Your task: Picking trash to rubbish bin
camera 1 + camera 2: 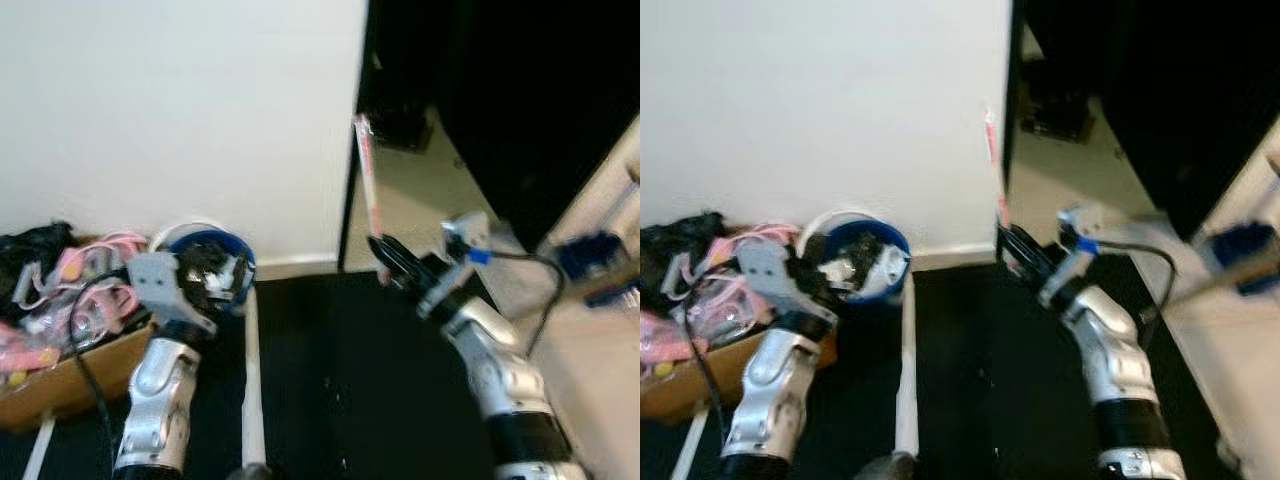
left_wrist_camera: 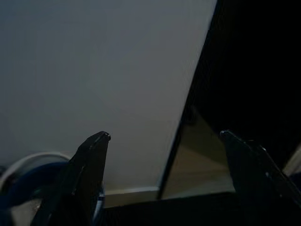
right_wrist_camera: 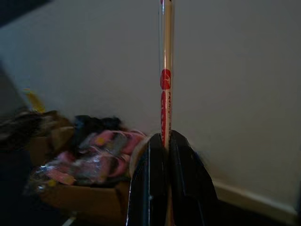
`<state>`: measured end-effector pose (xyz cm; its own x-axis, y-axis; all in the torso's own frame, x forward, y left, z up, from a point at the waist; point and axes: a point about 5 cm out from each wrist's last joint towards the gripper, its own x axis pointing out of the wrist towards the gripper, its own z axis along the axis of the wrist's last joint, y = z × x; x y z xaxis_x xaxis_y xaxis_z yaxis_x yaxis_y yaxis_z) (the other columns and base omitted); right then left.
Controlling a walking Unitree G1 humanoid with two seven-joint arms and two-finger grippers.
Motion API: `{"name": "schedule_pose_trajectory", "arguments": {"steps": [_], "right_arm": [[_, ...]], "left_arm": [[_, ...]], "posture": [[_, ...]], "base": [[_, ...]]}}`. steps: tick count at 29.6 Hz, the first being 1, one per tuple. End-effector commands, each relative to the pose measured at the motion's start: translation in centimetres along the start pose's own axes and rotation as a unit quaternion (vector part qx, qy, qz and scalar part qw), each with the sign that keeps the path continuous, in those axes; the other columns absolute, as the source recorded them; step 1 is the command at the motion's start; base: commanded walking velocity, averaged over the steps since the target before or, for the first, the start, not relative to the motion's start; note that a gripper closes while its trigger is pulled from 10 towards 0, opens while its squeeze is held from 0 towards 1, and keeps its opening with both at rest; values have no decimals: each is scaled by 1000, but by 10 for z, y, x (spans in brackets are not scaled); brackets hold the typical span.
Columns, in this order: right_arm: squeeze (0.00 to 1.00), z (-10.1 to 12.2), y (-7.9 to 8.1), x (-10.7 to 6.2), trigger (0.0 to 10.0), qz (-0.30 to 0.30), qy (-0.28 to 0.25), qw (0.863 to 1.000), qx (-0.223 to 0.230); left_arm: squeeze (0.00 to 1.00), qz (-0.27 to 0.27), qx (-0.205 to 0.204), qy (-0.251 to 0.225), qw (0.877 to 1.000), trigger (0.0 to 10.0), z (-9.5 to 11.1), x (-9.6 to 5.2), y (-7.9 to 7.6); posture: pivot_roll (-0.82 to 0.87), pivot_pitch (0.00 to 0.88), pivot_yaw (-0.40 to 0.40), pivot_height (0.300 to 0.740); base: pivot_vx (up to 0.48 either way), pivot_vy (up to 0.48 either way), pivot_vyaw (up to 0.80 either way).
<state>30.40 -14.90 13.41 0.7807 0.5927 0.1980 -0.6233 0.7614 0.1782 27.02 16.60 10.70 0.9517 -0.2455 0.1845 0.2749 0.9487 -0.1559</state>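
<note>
Right hand (image 1: 385, 258): I see it clamped on a thin red-white wrapper strip (image 1: 368, 170), upright.
Left hand (image 2: 164, 179): fingers wide, in front of blue bin (image 1: 212, 262).

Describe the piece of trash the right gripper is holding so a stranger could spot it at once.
Start at the white wall and follow it to its dark corner edge. There the right gripper has its jaws shut on a thin stick wrapper, standing upright. Unlike the pink clutter in the cardboard box, it is long, narrow and pale with red print.
</note>
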Motion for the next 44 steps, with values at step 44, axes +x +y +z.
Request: {"name": "schedule_pose_trajectory", "arguments": {"steps": [44], "right_arm": [[0,-6,-2,0,10000,13,23,1000,2]], "left_arm": [[0,-44,-6,19,999,10000,-2,1,-12]], "posture": [[6,0,-31,740]], "base": [[0,0,663]]}}
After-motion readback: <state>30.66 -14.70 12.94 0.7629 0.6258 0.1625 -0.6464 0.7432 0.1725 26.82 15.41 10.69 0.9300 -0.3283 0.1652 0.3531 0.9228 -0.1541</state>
